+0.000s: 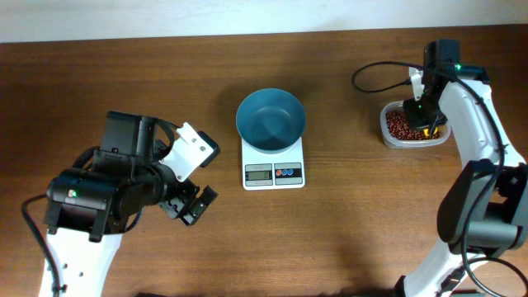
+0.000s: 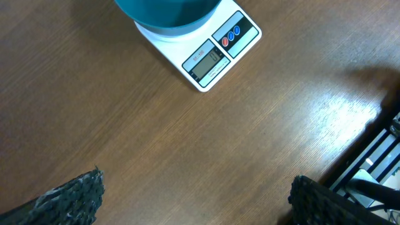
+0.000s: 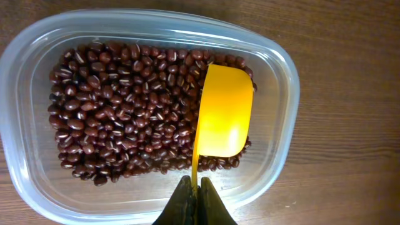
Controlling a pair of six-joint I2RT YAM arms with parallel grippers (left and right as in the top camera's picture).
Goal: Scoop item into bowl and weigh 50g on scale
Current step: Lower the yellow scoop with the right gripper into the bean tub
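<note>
Your right tool (image 3: 195, 187) is pinched shut on the thin handle of the yellow scoop (image 3: 224, 112). The scoop looks empty and lies over the beans (image 3: 119, 106) inside the clear tub (image 3: 37, 56), which stands well off to the right of the scale (image 1: 274, 173). The teal bowl (image 1: 271, 120) sits on the scale and holds nothing yet. Your left tool (image 1: 190, 205) hangs to the left of the scale with its jaws spread wide, gripping nothing.

The step in hand appears to be loading the scoop. Tip its front lip down and push it into the thicker part of the heap instead of skimming the top. Bring it level before you lift, because these small grains roll off easily.

Take a modest load, not a heaped 1: 50 g is easier to approach from below than to correct afterwards. The handle is narrow, so it may twist in the pinch; move slowly toward the scale and keep the scoop flat. Pour from just above the bowl without touching it, since any nudge would disturb the reading. The display appears to read 0 here
</note>
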